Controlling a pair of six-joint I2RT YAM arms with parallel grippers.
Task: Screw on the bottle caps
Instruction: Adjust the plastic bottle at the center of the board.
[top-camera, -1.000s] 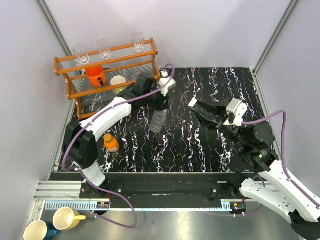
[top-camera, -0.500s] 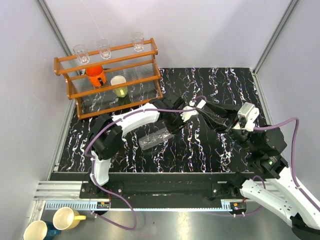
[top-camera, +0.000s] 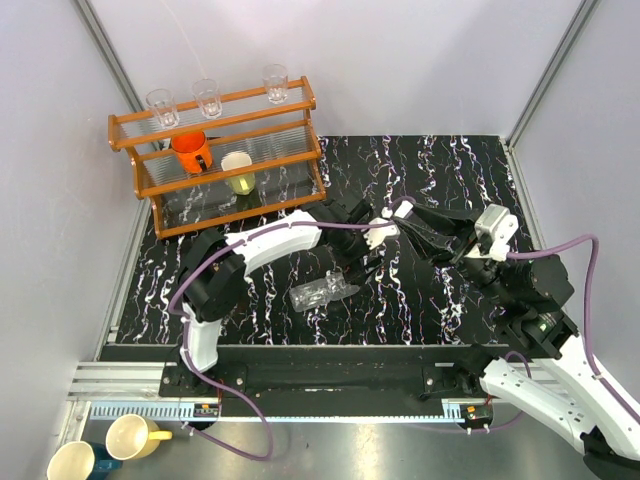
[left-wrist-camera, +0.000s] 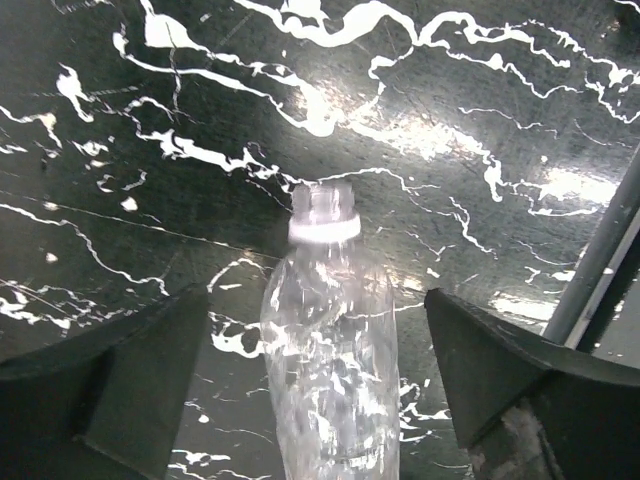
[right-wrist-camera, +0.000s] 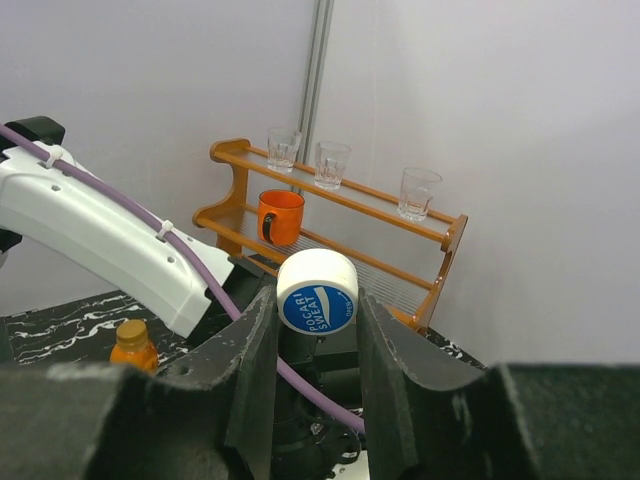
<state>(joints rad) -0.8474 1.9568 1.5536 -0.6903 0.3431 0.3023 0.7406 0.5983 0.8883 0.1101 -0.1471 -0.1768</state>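
- On the black marbled table (top-camera: 430, 165), near its middle, the clear bottle (top-camera: 322, 292) lies on its side with its threaded neck (left-wrist-camera: 322, 203) bare.
- The left gripper (left-wrist-camera: 318, 310) hangs over the bottle with its jaws spread wide. One finger is on each side of the body, neither touches it, and nothing is held.
- The right gripper (right-wrist-camera: 315, 300) is raised just beside the left one. It pinches the white cap (right-wrist-camera: 317, 288) with the blue label between its fingers.
- The orange bottle (right-wrist-camera: 133, 345) stands toward the left side of the table, beneath the left arm (right-wrist-camera: 110, 240) in the right wrist view and well apart from this work. It seems to carry its orange cap, though it is too small to be sure.
- The step in hand looks to be taking up and steadying the clear bottle, and capping is not yet begun.
- The next move likely calls for the left jaws to close on the body and present the neck. The cap must then sit squarely on the threads before any turning.
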